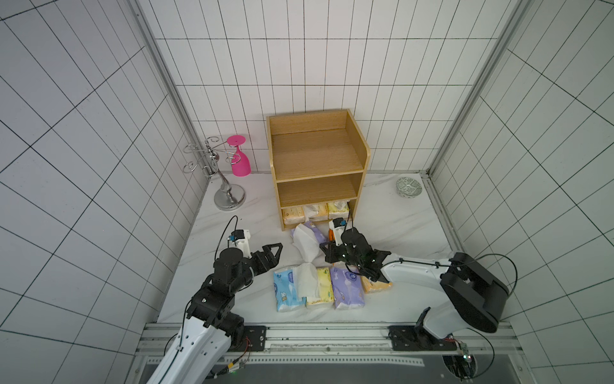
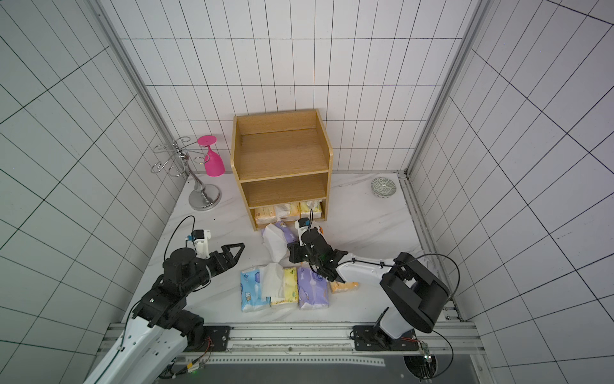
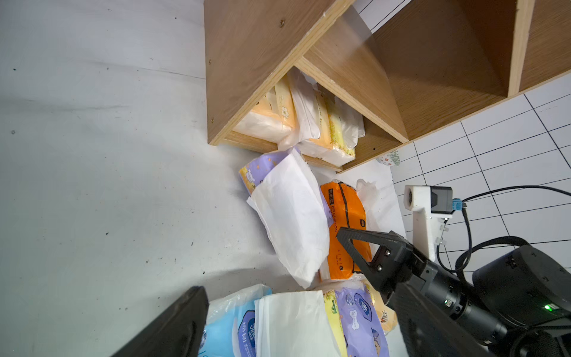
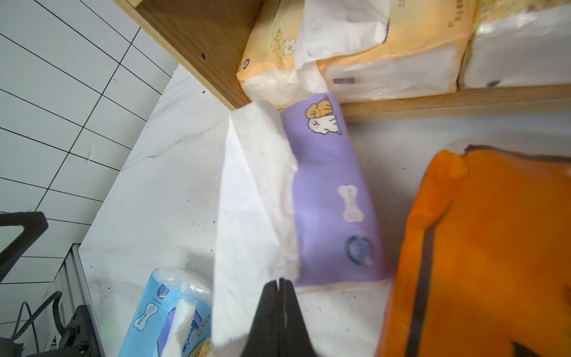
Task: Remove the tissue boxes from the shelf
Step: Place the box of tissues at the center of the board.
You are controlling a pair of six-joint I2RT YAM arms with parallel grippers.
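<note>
While 3 tissue packs sit in the shelf bottom tier, both top views show 6 out on the counter, between shelf and front edge.
Left wrist: left gripper spread, empty.
Right wrist: right gripper clenched at purple pack tissue; grasp unclear. Likely step: clearing that pack.
Next: reach into bottom tier.

The wooden shelf holds pale orange tissue packs and a yellow pack in its lowest tier. Just before it on the bench lies a purple pack, half covered by a white tissue and touching an orange pack. The right pincer overlaps the orange pack. A light blue pack and a second purple pack lie nearer the camera.
</note>
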